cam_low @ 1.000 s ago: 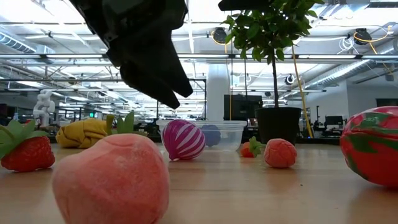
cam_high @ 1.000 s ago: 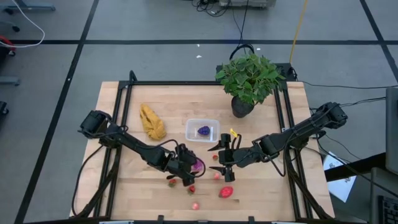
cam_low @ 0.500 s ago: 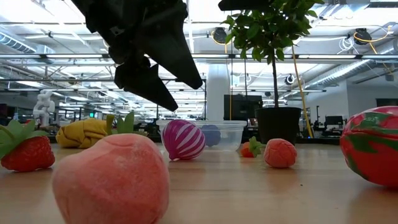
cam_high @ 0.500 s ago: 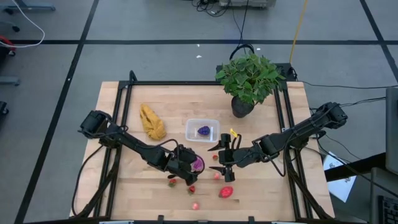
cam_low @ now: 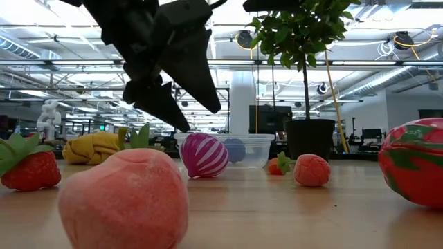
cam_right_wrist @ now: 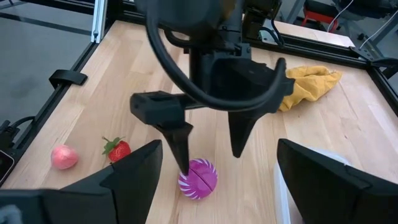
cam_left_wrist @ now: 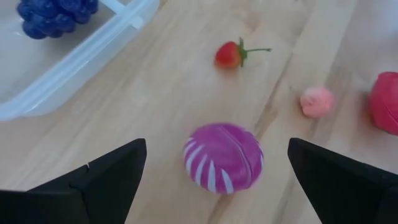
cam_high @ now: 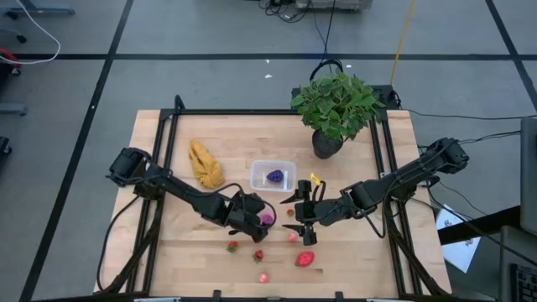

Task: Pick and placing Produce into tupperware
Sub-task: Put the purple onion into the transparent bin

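Observation:
A magenta ball with white stripes (cam_left_wrist: 224, 157) sits on the table just near of the clear tupperware (cam_high: 273, 175), which holds a purple grape bunch (cam_left_wrist: 56, 12). My left gripper (cam_high: 257, 218) hovers over the ball, open, one finger on each side and not touching it; the right wrist view shows its fingertips (cam_right_wrist: 185, 168) just above the ball (cam_right_wrist: 198, 178). My right gripper (cam_high: 300, 215) waits open to the ball's right. More produce lies nearer: strawberries (cam_high: 232, 246) (cam_high: 258, 255), a red piece (cam_high: 306, 258), and pink pieces (cam_high: 293, 236) (cam_high: 264, 276).
A yellow cloth (cam_high: 205, 164) lies left of the tupperware. A potted plant (cam_high: 334, 107) stands at the far right. A small strawberry (cam_left_wrist: 229, 54) and a pink ball (cam_left_wrist: 316, 101) lie between the two grippers. Black frame rails (cam_high: 159, 168) run along the table's sides.
My left gripper has shifted slightly toward the far edge, onto the striped ball, and turned. In the low view its fingers showed as one tip a second ago and now stand apart. The ball and the other produce have stayed where they were.

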Action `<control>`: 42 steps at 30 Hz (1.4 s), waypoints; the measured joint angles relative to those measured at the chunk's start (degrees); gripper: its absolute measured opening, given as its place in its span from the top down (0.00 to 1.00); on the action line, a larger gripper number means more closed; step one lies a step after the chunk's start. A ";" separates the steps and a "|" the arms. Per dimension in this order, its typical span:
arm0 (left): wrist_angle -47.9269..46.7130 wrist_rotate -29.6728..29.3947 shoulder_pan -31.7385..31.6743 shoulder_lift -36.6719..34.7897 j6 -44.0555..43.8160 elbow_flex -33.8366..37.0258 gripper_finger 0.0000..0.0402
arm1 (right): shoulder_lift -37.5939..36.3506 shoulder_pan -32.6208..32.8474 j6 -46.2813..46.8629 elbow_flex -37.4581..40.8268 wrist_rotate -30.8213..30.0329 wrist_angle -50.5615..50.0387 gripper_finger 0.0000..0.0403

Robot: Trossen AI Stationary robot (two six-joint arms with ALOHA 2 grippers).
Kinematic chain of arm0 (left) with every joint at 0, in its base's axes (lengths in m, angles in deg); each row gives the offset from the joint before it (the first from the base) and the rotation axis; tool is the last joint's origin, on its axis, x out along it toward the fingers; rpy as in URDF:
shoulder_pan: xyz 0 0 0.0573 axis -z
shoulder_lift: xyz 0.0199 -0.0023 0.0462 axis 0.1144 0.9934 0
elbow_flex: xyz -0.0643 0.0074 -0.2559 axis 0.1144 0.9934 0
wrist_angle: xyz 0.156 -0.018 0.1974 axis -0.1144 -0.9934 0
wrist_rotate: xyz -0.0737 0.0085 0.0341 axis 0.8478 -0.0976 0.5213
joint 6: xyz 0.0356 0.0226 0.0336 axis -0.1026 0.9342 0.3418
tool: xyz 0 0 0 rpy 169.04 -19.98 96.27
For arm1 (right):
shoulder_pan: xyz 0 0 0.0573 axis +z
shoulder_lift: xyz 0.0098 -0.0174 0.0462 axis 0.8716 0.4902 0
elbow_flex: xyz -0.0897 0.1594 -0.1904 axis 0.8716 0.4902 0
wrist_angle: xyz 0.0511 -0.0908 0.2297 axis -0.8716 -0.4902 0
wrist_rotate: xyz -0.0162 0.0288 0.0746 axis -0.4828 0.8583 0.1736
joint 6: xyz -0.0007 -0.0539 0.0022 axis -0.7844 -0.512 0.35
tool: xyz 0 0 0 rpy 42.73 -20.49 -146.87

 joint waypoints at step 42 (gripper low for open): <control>-24.22 0.30 0.85 5.74 1.40 -15.39 0.01 | -12.14 -0.22 -6.47 -0.04 -9.03 0.65 0.23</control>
